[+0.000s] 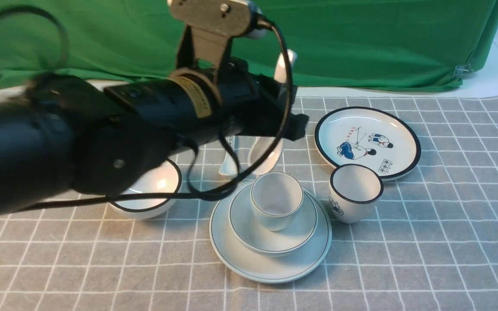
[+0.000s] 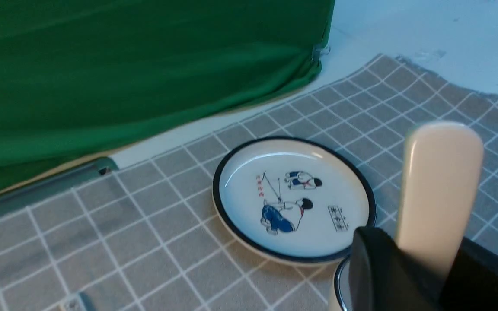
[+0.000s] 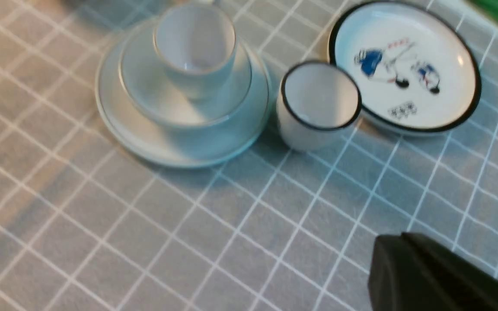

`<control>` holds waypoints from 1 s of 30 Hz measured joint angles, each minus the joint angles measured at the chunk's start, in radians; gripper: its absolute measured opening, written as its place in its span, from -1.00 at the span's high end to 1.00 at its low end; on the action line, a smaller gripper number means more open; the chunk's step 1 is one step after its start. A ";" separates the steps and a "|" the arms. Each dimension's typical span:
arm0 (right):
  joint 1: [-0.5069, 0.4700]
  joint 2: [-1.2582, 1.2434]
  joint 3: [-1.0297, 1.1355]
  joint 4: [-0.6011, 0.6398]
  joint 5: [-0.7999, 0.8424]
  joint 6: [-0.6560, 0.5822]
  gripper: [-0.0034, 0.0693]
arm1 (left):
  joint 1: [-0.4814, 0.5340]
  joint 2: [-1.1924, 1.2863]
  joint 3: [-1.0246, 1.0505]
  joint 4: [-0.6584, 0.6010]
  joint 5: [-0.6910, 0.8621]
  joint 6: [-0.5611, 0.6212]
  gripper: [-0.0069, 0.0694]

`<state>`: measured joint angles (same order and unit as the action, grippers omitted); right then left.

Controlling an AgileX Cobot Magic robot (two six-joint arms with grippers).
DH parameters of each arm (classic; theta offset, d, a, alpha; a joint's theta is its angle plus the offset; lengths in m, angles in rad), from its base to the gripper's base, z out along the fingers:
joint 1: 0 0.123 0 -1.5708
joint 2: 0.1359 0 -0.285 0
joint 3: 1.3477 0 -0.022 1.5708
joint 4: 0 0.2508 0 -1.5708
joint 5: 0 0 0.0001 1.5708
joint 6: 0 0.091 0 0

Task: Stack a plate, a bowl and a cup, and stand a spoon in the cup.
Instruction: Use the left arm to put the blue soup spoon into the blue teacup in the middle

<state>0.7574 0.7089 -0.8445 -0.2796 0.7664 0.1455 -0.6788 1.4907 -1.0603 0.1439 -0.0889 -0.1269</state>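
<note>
- The left fingers (image 2: 378, 272) are clenched on the handle of the spoon (image 2: 439, 194). It stands nearly upright between them, handle end rising above, scoop hanging below.
- Just on the robot's side of that scoop is the stack: the cup (image 1: 277, 198) in the bowl (image 1: 272, 233), the bowl on the plate (image 1: 270, 263). The cup's mouth faces up.
- It is crowded around the left fingers. A smaller spoon (image 1: 228, 166) lies just left of the scoop and a black-rimmed bowl (image 1: 154, 185) sits under the arm.
- To the fingers' right, a black-rimmed cup (image 1: 355, 192) stands just beside the plate's rim. A cartoon plate (image 1: 368, 142) lies behind that cup.
- Whether the scoop touches the table (image 1: 404, 259) cannot be told.
- Beyond the left fingers the checked cloth ends near a green backdrop (image 1: 361, 39).
- The right fingers (image 3: 422, 276) are pressed together on nothing, well right of the stack. Open cloth lies between them and the black-rimmed cup.
- The spoon is plain glossy white with a broad rounded handle end.
- Cup, bowl and plate are pale grey-white, each with a thin dark rim line.
</note>
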 joint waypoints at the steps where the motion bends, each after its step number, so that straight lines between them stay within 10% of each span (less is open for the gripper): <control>1: 0.000 -0.021 0.015 -0.001 -0.009 0.008 0.84 | 0.000 0.024 0.000 0.001 -0.036 0.002 0.53; 19: 0.000 -0.060 0.031 -0.004 -0.094 0.027 0.84 | 0.063 0.076 0.363 0.016 -0.836 -0.013 0.53; 30: 0.000 -0.060 0.031 -0.004 -0.109 0.029 0.84 | 0.064 0.263 0.328 0.108 -0.932 -0.014 0.53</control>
<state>0.7574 0.6490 -0.8138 -0.2839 0.6572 0.1743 -0.6152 1.7534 -0.7319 0.2521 -1.0206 -0.1408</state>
